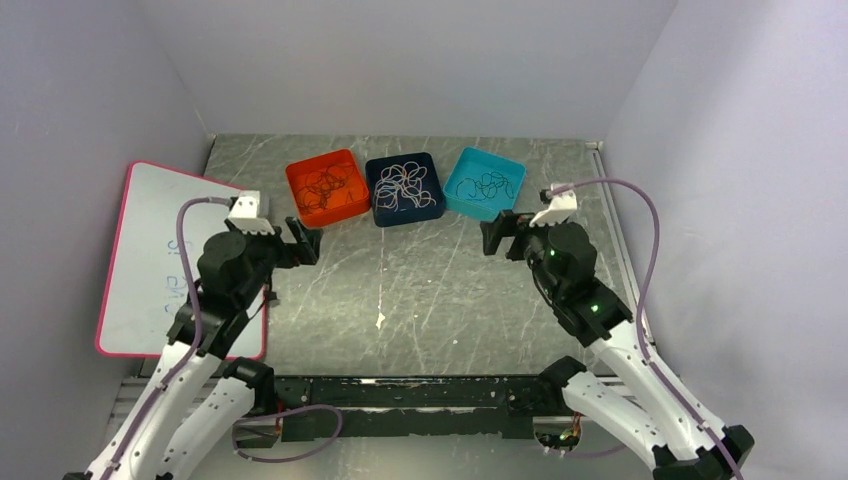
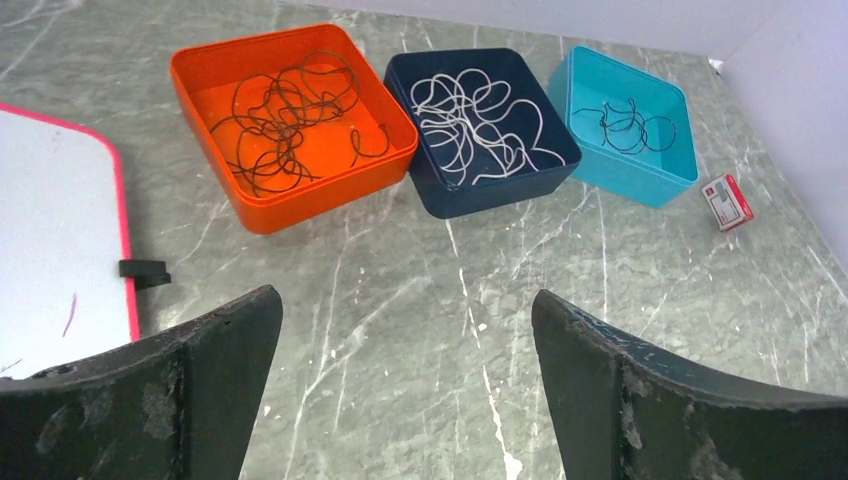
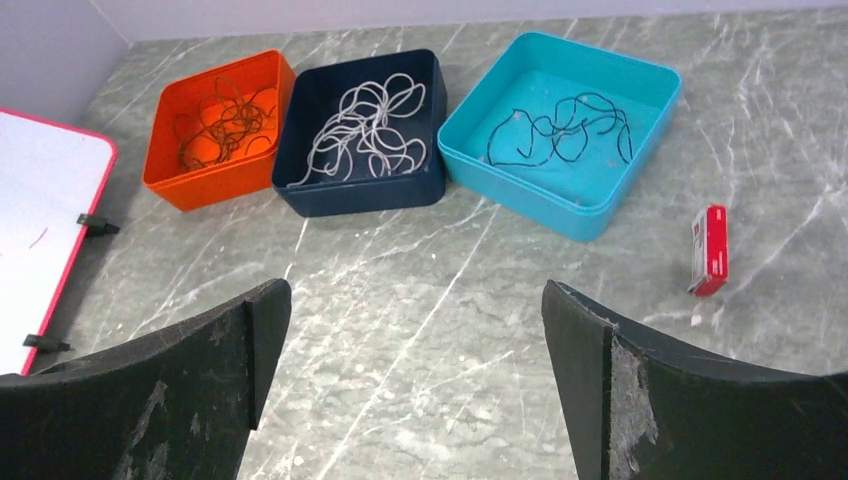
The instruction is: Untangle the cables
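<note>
The jaws of the left gripper stand wide apart with nothing between them, and those of the right gripper are spread just as wide and equally bare. Both hover above the table, a grey, marble-patterned slab streaked with pale veins and scuffs. Each gripper points toward the far side.

Three square trays sit in a row near the far edge of that surface, just beside one another. The orange tray is on the left and holds a loose tangle of dark brownish cables. The navy tray in the middle holds curly white cables. The teal tray on the right is turned slightly askew and holds a smaller bunch of thin black cables. Each colour lies in its own tray, and every cable is inside a tray.

A small red and white box lies on the bare stone to the right of the teal tray, apart from it. At the left, a whiteboard with a pink frame lies tilted over the table's edge, with faint marks on its face and small black clips on its rim.

Plain pale walls close the space at the back and on both sides. A black rail runs along the near edge between the two arm bases, and lilac hoses loop along the arms.
</note>
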### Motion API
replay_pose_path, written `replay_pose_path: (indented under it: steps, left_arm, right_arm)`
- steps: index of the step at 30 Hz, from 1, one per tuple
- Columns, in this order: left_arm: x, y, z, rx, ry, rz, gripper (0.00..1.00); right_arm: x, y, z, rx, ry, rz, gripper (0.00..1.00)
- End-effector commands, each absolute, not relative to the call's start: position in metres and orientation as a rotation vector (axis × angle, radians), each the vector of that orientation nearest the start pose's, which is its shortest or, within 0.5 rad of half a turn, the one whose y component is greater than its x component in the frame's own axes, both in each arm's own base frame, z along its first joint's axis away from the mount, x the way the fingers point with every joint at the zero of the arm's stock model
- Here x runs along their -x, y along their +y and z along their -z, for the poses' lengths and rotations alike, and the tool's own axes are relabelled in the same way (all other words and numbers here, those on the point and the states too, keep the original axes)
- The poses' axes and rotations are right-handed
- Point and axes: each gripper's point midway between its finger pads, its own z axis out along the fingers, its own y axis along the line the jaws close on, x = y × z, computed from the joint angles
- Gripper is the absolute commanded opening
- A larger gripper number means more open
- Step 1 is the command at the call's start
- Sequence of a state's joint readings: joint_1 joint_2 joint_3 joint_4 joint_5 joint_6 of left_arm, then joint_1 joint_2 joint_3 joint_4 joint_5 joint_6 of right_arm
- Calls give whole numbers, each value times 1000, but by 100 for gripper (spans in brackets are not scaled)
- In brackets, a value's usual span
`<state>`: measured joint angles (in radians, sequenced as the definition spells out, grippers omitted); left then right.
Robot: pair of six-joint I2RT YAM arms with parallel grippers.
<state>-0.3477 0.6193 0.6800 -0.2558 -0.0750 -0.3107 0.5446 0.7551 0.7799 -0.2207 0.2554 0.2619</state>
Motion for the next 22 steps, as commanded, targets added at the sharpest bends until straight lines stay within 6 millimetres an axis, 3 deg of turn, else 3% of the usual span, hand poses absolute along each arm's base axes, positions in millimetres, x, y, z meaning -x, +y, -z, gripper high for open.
replay_pose_path:
  steps: [1,10,22]
  left_arm:
    - [-255,-76,-259,114,1763,357,100]
    - [-231,-47,-245,319,1742,321,100]
    - [-231,-44,-244,346,1720,325,100]
  right_arm:
    - [-274,118,-260,-36,1765,-364,100]
    - [-278,122,-223,-59,1933,-317,100]
    - [-275,127,-205,-79,1952,-365,100]
